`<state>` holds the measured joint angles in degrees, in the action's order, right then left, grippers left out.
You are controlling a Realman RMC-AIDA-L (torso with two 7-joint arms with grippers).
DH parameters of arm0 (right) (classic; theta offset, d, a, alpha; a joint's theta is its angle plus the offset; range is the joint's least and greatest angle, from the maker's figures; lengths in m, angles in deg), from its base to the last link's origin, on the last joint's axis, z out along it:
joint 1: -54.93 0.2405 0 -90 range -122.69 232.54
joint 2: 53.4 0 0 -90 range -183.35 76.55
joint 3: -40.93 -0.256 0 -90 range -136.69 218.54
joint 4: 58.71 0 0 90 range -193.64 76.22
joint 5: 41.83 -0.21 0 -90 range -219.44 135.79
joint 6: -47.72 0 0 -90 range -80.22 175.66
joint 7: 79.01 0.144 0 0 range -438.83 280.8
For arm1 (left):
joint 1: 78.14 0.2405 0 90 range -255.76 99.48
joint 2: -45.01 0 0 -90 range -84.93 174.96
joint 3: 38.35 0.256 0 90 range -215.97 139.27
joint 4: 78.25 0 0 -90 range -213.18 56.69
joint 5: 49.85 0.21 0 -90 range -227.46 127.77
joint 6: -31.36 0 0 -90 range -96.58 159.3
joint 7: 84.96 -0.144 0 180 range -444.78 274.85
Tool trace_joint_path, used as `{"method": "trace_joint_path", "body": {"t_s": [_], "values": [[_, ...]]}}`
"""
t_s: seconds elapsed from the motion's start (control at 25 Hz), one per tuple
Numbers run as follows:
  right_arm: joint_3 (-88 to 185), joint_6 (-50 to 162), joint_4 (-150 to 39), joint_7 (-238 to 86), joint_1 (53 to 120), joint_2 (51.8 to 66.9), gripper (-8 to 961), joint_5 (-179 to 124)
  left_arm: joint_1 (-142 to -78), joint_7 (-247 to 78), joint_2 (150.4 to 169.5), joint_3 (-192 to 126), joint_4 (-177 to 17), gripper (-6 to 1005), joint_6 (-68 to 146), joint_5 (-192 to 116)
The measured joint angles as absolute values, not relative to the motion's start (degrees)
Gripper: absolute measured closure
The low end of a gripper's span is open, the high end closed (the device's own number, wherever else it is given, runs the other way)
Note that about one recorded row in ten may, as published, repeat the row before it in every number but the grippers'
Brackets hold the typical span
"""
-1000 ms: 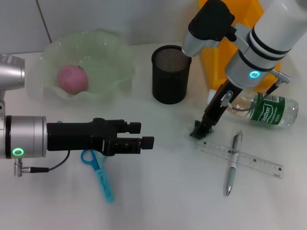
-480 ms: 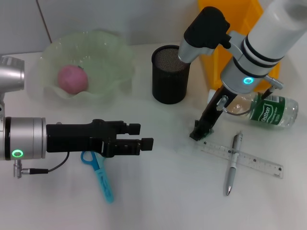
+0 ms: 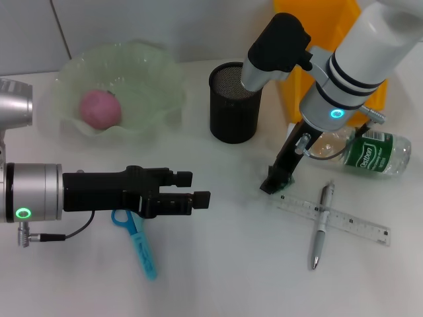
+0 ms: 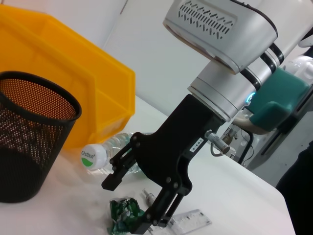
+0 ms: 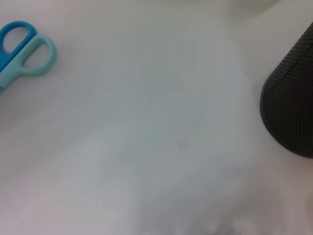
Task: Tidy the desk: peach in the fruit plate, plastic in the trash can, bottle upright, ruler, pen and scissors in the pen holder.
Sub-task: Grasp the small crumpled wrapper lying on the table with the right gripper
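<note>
My right gripper (image 3: 271, 186) is low over the table beside the ruler; in the left wrist view it (image 4: 126, 205) is open, its fingers straddling the crumpled green plastic (image 4: 123, 218). My left gripper (image 3: 200, 187) is open and empty, hovering above the blue scissors (image 3: 137, 242). The pink peach (image 3: 100, 109) lies in the pale green fruit plate (image 3: 158, 69). The black mesh pen holder (image 3: 234, 105) stands at centre. The bottle (image 3: 367, 153) lies on its side. The pen (image 3: 320, 228) lies across the clear ruler (image 3: 350, 223).
A yellow bin (image 3: 317, 26) stands behind the pen holder and bottle. The right wrist view shows the scissors' handles (image 5: 24, 49) and the pen holder's side (image 5: 293, 112) over bare white table.
My right arm has swung slightly left, the gripper staying low at the plastic. The left arm has barely moved.
</note>
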<state>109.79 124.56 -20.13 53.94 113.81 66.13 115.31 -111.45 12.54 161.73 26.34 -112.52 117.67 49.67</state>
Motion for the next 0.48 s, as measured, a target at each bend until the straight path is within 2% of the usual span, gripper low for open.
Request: {"method": "trace_joint_path", "body": {"t_s": [0.48], "values": [[110.2,123.3,-21.5,54.2,114.2,66.12,303,115.3,-111.4,12.4,161.64,26.3,-112.5,271,117.0,49.7]]}}
